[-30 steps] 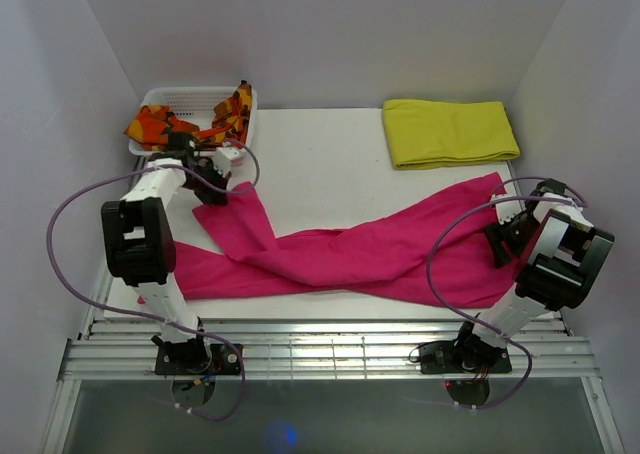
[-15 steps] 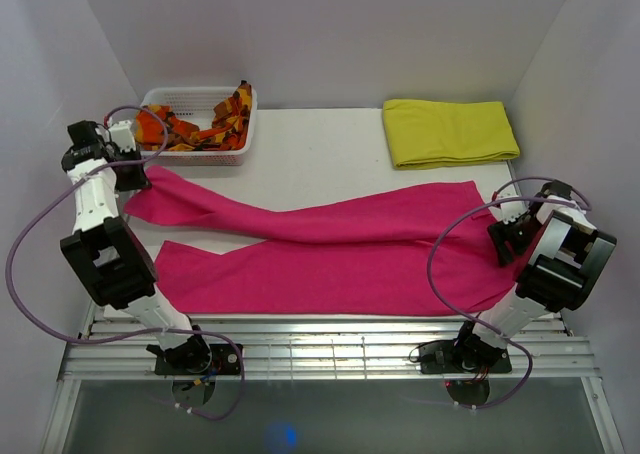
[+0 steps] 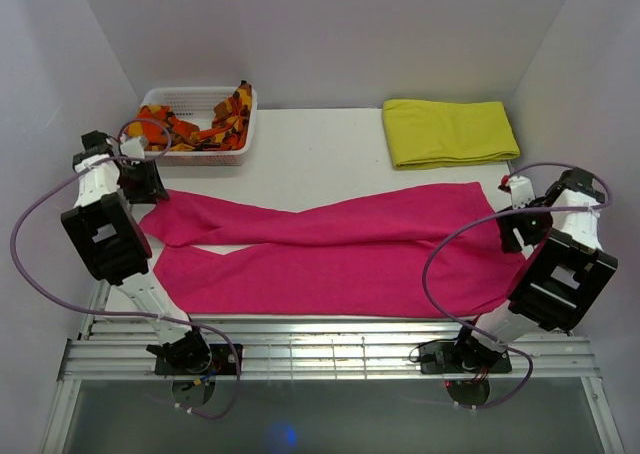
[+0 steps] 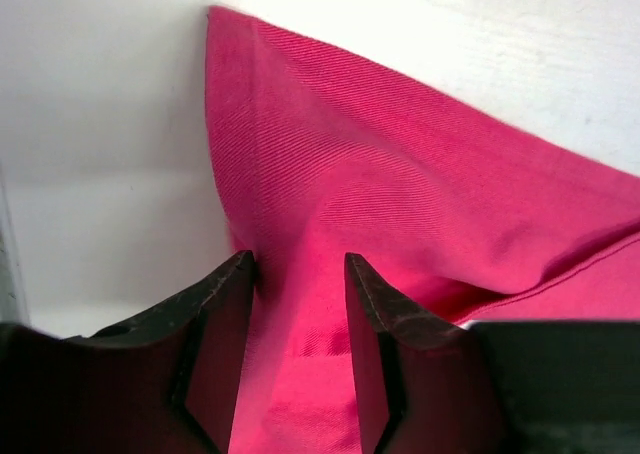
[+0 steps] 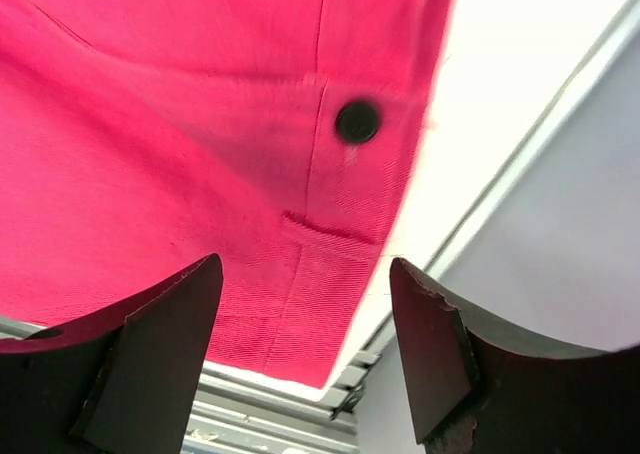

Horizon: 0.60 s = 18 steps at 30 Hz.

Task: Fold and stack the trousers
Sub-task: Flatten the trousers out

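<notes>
With the left fingers [image 4: 225,319] parted over a leg end [image 4: 300,164] of the trousers [image 3: 340,246] and the right fingers [image 5: 160,349] wide apart above the waistband [image 5: 350,189], pinch both edges squarely for an even fold.

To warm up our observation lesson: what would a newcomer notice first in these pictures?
The pink trousers spread across the middle of the table, legs pointing left. Behind them lie a folded yellow cloth, far right, and a basket of orange patterned cloth, far left.

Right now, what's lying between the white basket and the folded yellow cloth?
Nothing. The top view shows only bare tabletop between the white basket and the folded yellow cloth.
</notes>
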Each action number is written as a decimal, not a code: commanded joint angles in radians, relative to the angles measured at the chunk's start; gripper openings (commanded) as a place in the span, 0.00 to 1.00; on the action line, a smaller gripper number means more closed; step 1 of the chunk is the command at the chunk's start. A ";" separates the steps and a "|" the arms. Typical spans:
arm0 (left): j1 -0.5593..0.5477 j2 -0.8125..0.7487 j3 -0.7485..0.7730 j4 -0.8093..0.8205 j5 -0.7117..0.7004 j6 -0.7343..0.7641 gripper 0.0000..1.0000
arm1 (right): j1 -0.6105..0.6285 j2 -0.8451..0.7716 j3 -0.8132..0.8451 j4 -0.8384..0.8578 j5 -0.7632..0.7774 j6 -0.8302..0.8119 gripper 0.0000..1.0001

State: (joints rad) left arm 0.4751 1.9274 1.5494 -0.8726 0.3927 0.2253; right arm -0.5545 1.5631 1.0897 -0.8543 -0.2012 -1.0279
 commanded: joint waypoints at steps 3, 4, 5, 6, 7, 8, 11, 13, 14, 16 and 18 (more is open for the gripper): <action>0.003 -0.045 0.176 -0.187 0.161 0.443 0.54 | 0.002 -0.112 0.153 -0.158 -0.246 -0.061 0.74; 0.002 -0.044 0.179 -0.283 0.153 0.548 0.53 | 0.010 -0.129 0.159 -0.151 -0.276 -0.055 0.74; 0.005 -0.035 0.178 -0.323 0.129 0.637 0.50 | 0.019 -0.132 0.170 -0.138 -0.282 -0.055 0.74; 0.011 -0.030 0.169 -0.347 0.098 0.772 0.50 | 0.054 -0.132 0.171 -0.134 -0.280 -0.055 0.74; 0.031 -0.030 0.146 -0.399 0.057 0.855 0.49 | 0.077 -0.129 0.168 -0.108 -0.264 -0.051 0.74; 0.043 -0.034 0.126 -0.414 0.034 0.935 0.49 | 0.096 -0.126 0.164 -0.095 -0.254 -0.049 0.74; 0.079 -0.074 0.001 -0.373 -0.041 1.208 0.47 | 0.174 -0.114 0.136 -0.037 -0.215 -0.049 0.74; 0.083 -0.119 -0.066 -0.321 -0.066 1.381 0.47 | 0.232 -0.095 0.107 0.044 -0.182 -0.038 0.74; 0.083 -0.131 -0.116 -0.303 -0.068 1.423 0.47 | 0.252 -0.084 0.102 0.070 -0.170 -0.023 0.74; 0.083 -0.149 -0.143 -0.264 -0.060 1.535 0.47 | 0.306 -0.040 0.107 0.122 -0.143 -0.006 0.74; 0.082 -0.151 -0.178 -0.259 -0.069 1.609 0.48 | 0.344 -0.009 0.121 0.144 -0.138 0.015 0.74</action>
State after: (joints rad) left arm 0.5686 1.8729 1.3930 -1.1625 0.3294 1.5433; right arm -0.2543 1.5188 1.1999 -0.7979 -0.3649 -1.0306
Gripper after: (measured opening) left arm 0.478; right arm 0.740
